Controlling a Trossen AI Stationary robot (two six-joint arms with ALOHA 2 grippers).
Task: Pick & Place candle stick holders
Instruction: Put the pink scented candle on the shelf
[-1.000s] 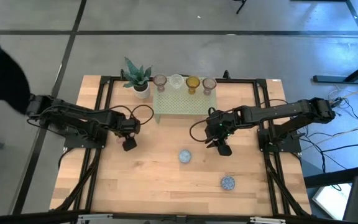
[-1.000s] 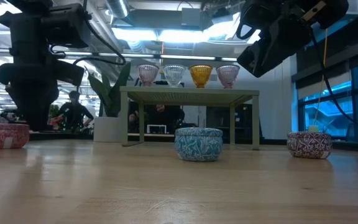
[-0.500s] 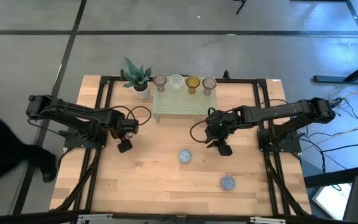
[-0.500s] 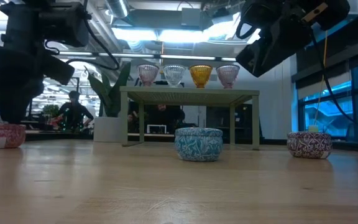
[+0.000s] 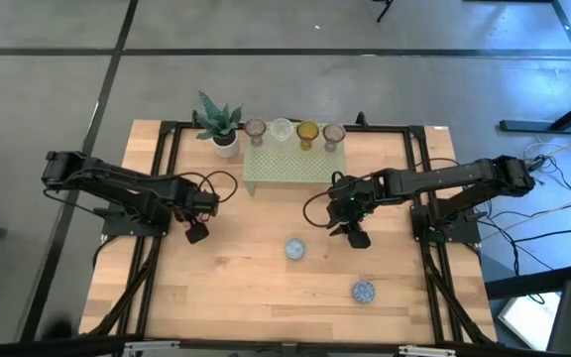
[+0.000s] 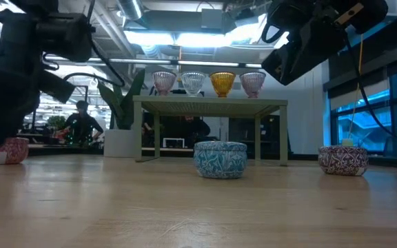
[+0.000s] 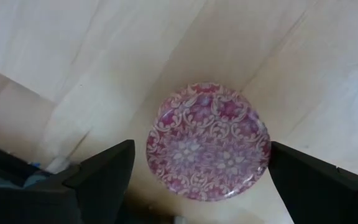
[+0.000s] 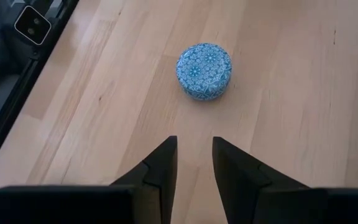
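Left gripper [image 7: 194, 171], lately shifted outward, now poised with fingers spread wide around pink patterned round holder [image 7: 207, 141] on wooden table [image 5: 256, 278], ready to grasp; right gripper [image 8: 194, 163], nearly shut and empty, waits above blue mosaic holder [image 8: 204, 70].

A round pink-and-red patterned candle holder [image 7: 207, 142] rests on the pale wooden table [image 7: 328, 74], lying between the left gripper [image 7: 201, 171]'s two dark, widely spread fingers [image 7: 104, 171], touching the right-hand one.
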